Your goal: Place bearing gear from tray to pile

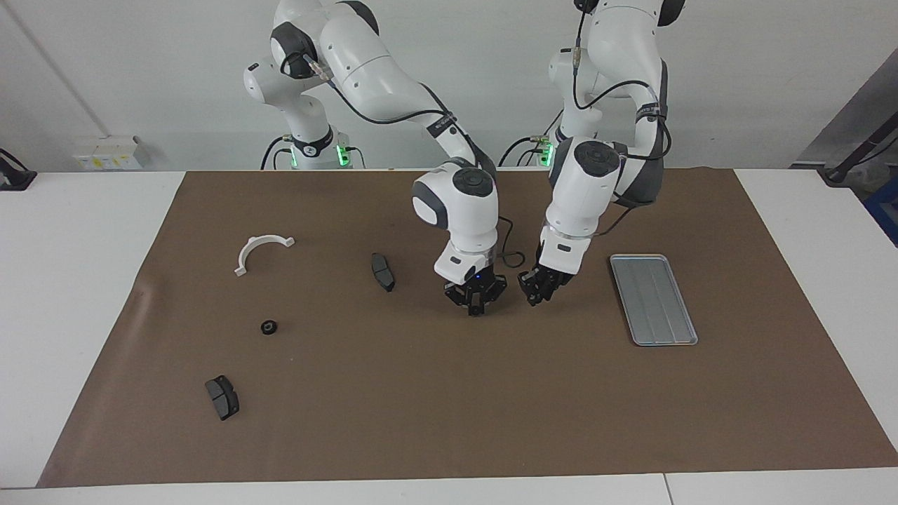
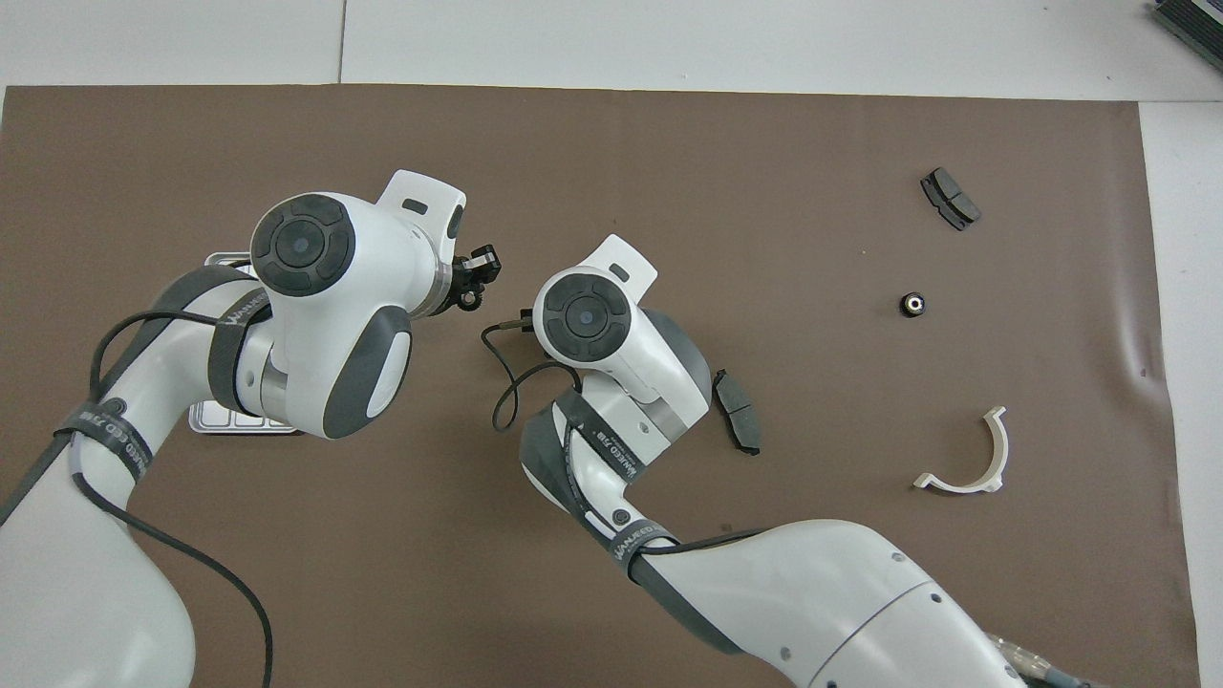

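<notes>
- My right gripper [image 1: 475, 301] is mostly closed, tips a little apart. I cannot tell if it holds anything.
- It hangs low over the brown mat [image 1: 449, 407], near the middle of the table.
- My left gripper [image 1: 539, 289] hangs just beside it, apart from it, on the side toward the tray [image 1: 656, 301].
- I cannot tell if the left gripper is open or closed.
- From above I see a small dark ring [image 2: 468, 303] at the left gripper's tip. I cannot tell if it is a gear or a bit of the gripper.
- From above the right gripper is hidden under its own wrist.
- One pad [image 1: 382, 271] lies on the mat near the right gripper, toward the right arm's end.
- The tray lies flat on the mat toward the left arm's end, well apart from the pile.
- A small black gear [image 1: 268, 327] sits on the mat in the pile, at the right arm's end.
- The gear is between the white bracket [image 1: 263, 249], which is nearer to the robots, and the other pad [image 1: 222, 397], which is farther from them.
- None of the pile parts touch.
</notes>
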`<act>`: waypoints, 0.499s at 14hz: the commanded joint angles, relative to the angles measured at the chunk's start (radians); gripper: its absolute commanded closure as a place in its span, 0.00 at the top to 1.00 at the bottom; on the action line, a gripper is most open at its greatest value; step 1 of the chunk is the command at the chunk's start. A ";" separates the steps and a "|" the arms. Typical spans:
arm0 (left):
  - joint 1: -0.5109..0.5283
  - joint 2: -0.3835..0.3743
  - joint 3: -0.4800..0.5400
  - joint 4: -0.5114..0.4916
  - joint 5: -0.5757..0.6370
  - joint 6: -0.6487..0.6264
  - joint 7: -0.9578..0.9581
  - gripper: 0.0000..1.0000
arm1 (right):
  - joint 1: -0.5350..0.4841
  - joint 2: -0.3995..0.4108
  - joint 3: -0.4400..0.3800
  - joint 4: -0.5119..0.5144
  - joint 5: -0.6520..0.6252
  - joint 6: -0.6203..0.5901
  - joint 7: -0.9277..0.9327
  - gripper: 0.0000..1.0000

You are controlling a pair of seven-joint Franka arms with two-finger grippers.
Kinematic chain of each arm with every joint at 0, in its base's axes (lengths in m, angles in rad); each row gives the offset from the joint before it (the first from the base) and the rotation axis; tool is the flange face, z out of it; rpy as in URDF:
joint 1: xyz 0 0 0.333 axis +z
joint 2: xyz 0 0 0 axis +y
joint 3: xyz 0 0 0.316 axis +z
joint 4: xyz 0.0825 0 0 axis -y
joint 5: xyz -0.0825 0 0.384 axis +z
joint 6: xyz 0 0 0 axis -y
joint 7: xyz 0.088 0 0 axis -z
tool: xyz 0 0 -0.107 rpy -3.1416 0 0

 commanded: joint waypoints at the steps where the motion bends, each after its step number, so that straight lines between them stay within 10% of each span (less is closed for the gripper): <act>1: -0.012 0.020 0.011 0.029 -0.021 0.005 -0.008 0.19 | -0.090 -0.113 0.013 -0.080 -0.007 -0.044 -0.076 0.00; 7: -0.152 0.018 0.011 0.017 -0.030 0.005 -0.109 0.29 | -0.336 -0.137 0.013 -0.085 0.077 -0.059 -0.315 0.00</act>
